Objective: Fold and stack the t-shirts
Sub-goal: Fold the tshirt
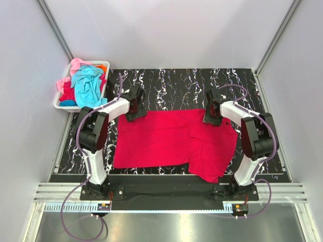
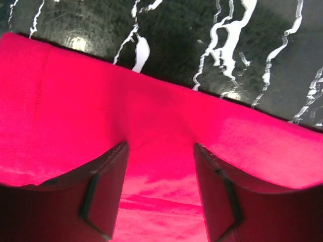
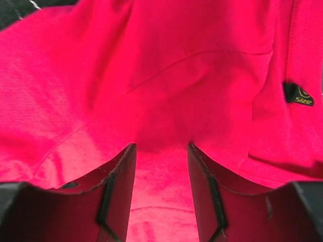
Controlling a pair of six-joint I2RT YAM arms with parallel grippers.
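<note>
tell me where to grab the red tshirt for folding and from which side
Take the red t-shirt by its two far corners, from above, one per gripper. It lies flat, so only edges can be pinched; left gripper and right gripper hover there, jaws open.

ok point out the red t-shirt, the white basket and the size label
red t-shirt [image 1: 166, 138]: top view, middle of cloth
white basket [image 1: 63, 107]: top view, near rim
size label [image 3: 298, 94]: right wrist view, black tag centre
</note>
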